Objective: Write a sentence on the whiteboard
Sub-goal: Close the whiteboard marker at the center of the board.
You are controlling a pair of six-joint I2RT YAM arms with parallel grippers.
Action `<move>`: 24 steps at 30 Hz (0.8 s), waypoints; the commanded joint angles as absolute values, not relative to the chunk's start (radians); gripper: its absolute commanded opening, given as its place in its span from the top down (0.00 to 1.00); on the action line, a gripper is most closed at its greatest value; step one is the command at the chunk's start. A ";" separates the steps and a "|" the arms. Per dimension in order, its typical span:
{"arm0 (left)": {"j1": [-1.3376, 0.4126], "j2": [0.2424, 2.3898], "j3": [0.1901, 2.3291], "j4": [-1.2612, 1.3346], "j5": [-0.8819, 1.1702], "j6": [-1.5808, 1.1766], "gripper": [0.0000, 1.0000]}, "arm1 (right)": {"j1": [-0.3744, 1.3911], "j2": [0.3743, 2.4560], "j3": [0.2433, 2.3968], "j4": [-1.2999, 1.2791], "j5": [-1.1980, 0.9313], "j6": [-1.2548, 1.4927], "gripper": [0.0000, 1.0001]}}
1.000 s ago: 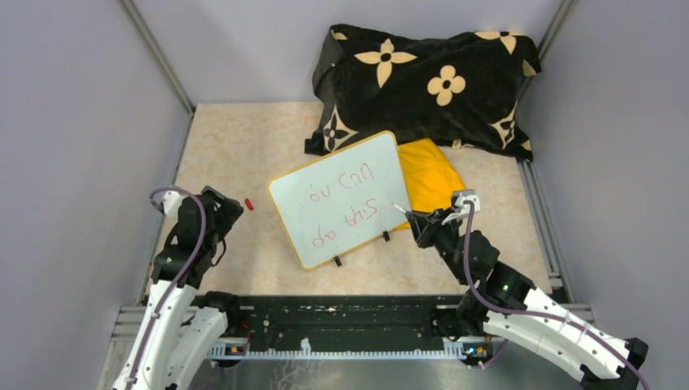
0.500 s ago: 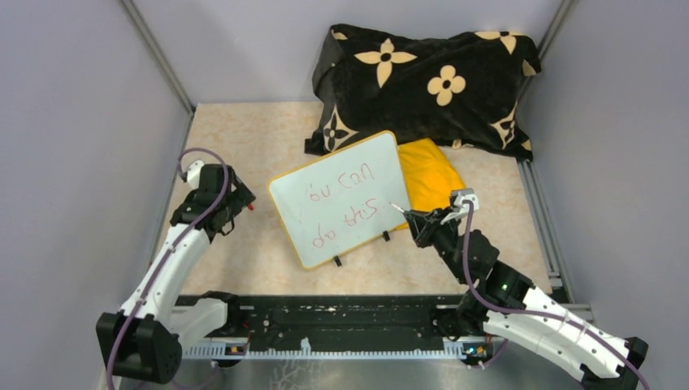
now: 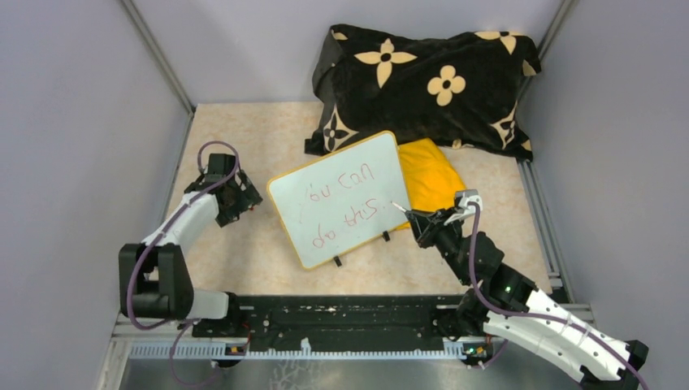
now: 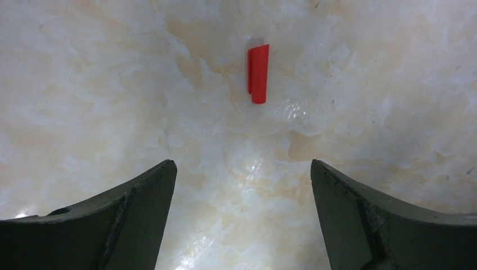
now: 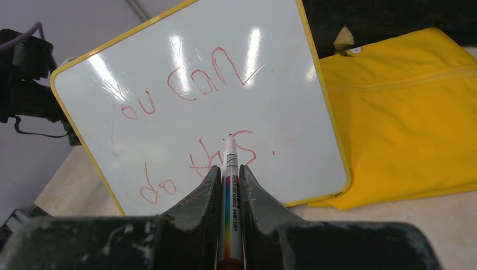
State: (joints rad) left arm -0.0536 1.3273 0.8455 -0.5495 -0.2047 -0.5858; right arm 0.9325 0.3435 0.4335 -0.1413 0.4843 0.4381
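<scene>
Though barely seen from above, red cap lies beyond spread left jaws.

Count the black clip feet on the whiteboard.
2. Both on the whiteboard edge nearest the arms: one clip foot by its near corner, the other further right, close to the marker held by the right claw. No others visible.

place: robot lab test cell | walls: plain grey panels left, right, far | frame: aluminium posts in far corners | counter: marble-look | near edge: black mounting rail
</scene>
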 commanded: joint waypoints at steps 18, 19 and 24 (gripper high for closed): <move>-0.010 1.728 1.093 -0.524 -0.189 -0.520 0.23 | 0.925 0.322 0.458 -0.101 0.483 0.424 1.00; -0.011 1.737 1.095 -0.522 -0.189 -0.520 0.25 | 0.926 0.322 0.458 -0.101 0.484 0.424 1.00; -0.010 1.765 1.087 -0.509 -0.196 -0.520 0.32 | 0.925 0.321 0.460 -0.112 0.492 0.423 1.00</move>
